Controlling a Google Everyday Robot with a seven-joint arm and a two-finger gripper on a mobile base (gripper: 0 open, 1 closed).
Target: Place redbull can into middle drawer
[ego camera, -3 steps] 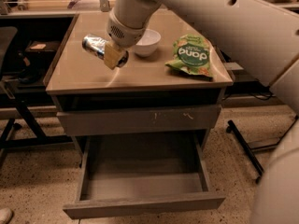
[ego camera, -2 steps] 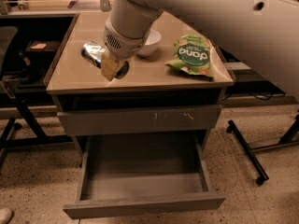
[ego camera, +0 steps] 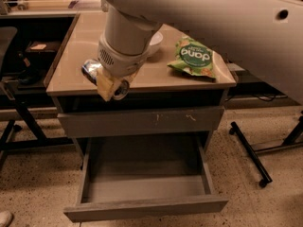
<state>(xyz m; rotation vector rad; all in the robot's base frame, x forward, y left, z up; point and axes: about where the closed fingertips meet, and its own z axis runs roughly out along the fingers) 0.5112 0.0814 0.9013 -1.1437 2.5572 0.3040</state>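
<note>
The redbull can (ego camera: pixel 90 70) lies crosswise in my gripper (ego camera: pixel 111 84), over the front left part of the tabletop (ego camera: pixel 151 77). Its blue body sticks out to the left and its shiny end (ego camera: pixel 122 88) to the right of the yellowish fingers (ego camera: pixel 104 85). The gripper is shut on the can, at the table's front edge. The middle drawer (ego camera: pixel 147 189) is pulled out below, with a bare grey floor and a plain front panel (ego camera: pixel 147 210).
A closed grey drawer front with small orange scuffs (ego camera: pixel 142 122) sits above the open drawer. A green snack bag (ego camera: pixel 194 56) lies at the table's right. A white bowl (ego camera: pixel 156 39) is partly hidden behind my arm. Chair and desk legs stand left and right.
The gripper has come forward toward the table's front edge, and the can has moved with it from its spot farther back on the tabletop.
</note>
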